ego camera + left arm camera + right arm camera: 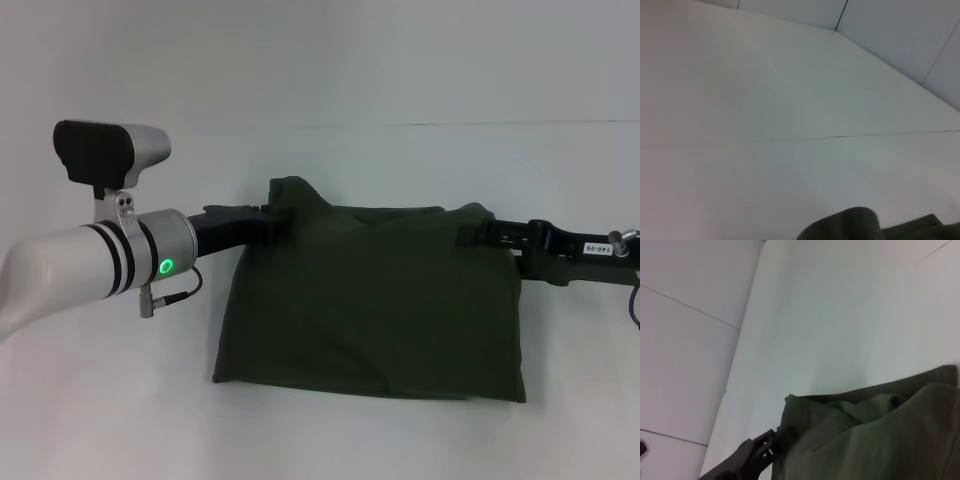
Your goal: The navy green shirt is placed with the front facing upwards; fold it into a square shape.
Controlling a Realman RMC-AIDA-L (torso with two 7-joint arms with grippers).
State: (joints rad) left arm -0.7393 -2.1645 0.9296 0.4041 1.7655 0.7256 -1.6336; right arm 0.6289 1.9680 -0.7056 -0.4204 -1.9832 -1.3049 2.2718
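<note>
We have the shirt [370, 300] folded to a rough rectangle near the middle of the table [100, 420], its near edge lying on the surface and its far edge raised. The left gripper [285, 212] meets the far left corner of the cloth and the right gripper [478, 232] meets the far right corner. Both corners bunch up around the fingertips, so we judge each gripper to be clamped on the shirt.

To do this fold well, we should carry both corners at equal height and pace, keep the far edge taut between the arms, and lay it down square on the near edge before releasing.

The fingertips are buried in cloth. The lettering and collar are not visible. The left wrist view shows only a sliver of fabric; the right wrist view shows the other gripper [757, 452] at its corner.
</note>
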